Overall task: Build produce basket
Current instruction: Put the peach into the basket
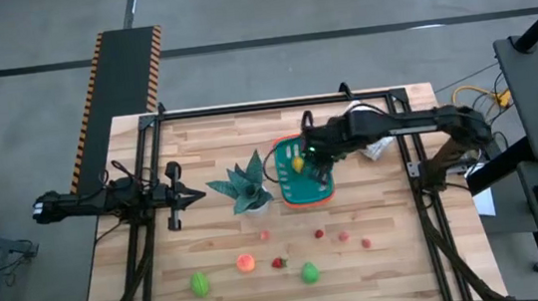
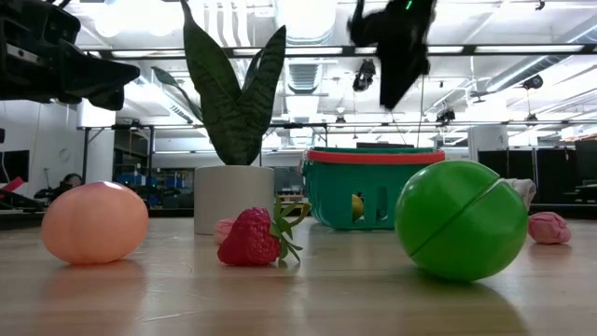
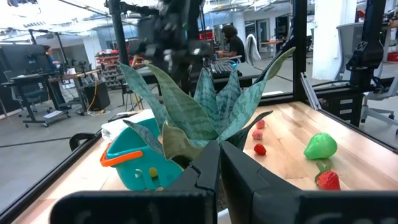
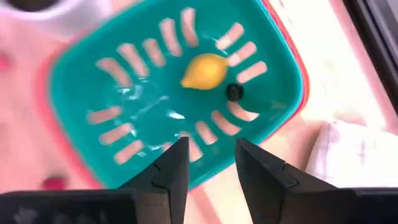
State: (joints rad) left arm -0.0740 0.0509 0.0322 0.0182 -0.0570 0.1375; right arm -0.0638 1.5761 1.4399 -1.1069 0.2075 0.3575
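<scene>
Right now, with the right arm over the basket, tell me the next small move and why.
Probably lift the right gripper clear of the basket and swing it toward the produce still lying on the table, such as the green piece. Its fingers stand apart with nothing between them, and the yellow piece already lies inside the basket. The left gripper waits shut beside the plant.

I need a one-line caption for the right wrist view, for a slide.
Right gripper, open and empty, above the teal basket holding one yellow lemon.
</scene>
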